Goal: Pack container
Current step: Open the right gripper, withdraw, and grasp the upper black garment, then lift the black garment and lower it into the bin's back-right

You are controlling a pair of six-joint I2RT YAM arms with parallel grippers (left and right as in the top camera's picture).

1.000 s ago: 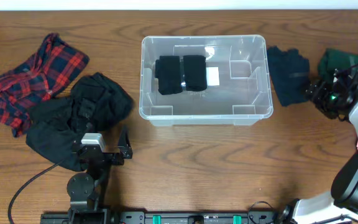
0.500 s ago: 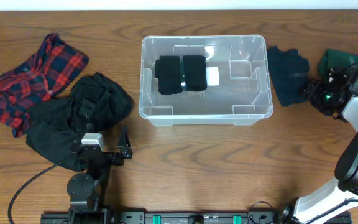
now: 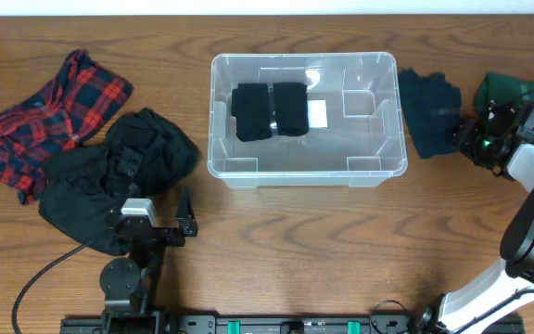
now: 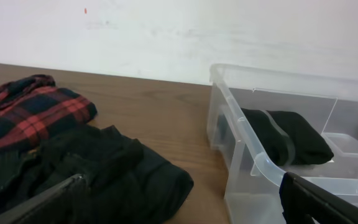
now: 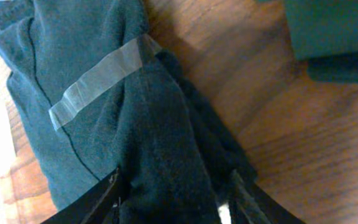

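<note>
My right claw point(image 5: 174, 185) straddles the dark blue-green folded cloth bundle bound with clear tape point(image 5: 104, 93) on the wooden tabletop point(image 5: 303, 143), jaws half-wide. Whether they grip it I cannot tell. I should pinch deep at its middle and lift clear of the rim of the clear plastic rectangular container point(image 3: 304, 57) just beside it. My left claw point(image 4: 179, 190) gapes wide beyond.

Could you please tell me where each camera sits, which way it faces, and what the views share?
Overhead: above the table, looking straight down on the container, the left gripper and the right gripper.
Left wrist: low by the table, facing the container past a black garment; its fingers frame the bottom corners.
Right wrist: close above a taped dark bundle; its fingers flank it.
Shared: overhead and left wrist both show the plaid shirt.
</note>
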